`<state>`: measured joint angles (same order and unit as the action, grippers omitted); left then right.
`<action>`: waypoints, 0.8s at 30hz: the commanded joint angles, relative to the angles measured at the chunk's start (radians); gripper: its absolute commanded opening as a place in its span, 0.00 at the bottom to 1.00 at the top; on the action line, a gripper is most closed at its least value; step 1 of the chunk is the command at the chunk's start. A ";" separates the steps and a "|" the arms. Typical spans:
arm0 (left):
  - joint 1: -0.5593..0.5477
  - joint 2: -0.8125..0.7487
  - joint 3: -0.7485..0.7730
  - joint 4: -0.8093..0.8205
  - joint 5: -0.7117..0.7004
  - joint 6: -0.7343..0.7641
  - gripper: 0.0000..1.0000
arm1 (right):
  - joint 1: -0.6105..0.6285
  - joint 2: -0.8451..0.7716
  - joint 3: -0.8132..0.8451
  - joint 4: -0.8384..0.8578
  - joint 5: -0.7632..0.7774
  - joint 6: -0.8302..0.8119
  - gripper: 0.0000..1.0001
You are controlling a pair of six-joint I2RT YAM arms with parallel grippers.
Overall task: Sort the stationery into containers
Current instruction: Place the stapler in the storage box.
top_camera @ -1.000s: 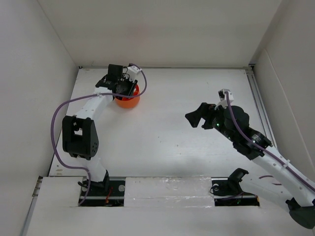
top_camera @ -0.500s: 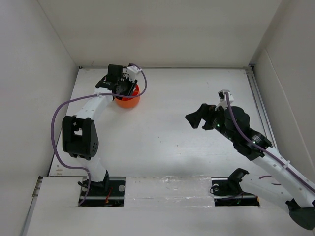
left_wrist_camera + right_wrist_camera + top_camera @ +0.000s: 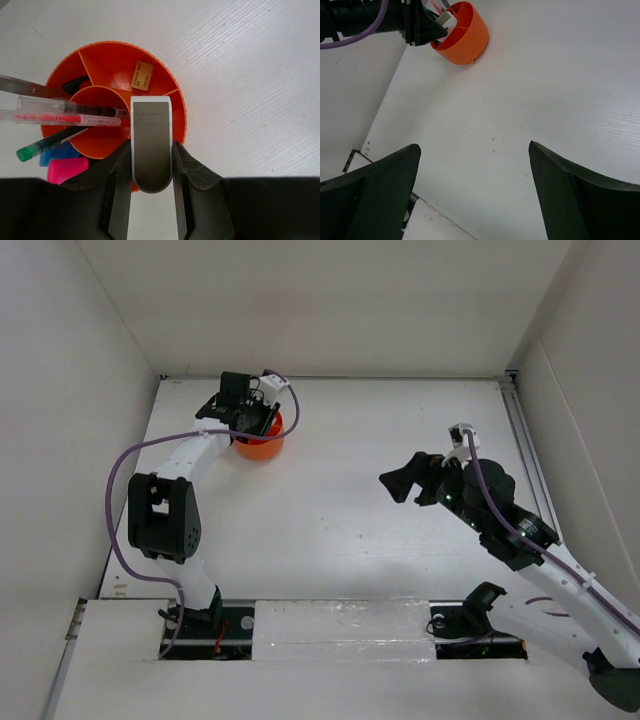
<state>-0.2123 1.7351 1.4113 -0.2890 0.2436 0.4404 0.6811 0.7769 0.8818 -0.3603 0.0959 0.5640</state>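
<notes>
left gripper pinches white eraser | orange tub just below its fingertips | right gripper spread wide, tub well ahead of it

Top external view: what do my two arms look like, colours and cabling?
Both the left arm and right arm have white links with bulky black joint housings. A purple cable loops beside the left arm; another runs along the right. The fingers are matte black.

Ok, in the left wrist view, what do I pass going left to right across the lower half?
Green pen tip → pink eraser → white eraser → right rim of the orange tub.
</notes>
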 commanded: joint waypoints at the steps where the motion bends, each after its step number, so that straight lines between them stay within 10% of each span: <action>1: -0.001 -0.006 -0.018 0.031 0.034 0.015 0.00 | -0.006 -0.024 0.000 0.014 -0.009 -0.016 0.95; 24: -0.001 0.014 -0.066 0.059 0.003 0.024 0.00 | -0.006 -0.051 0.009 -0.005 0.001 -0.025 0.95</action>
<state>-0.2123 1.7550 1.3571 -0.2584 0.2501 0.4488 0.6807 0.7380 0.8814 -0.3752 0.0963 0.5629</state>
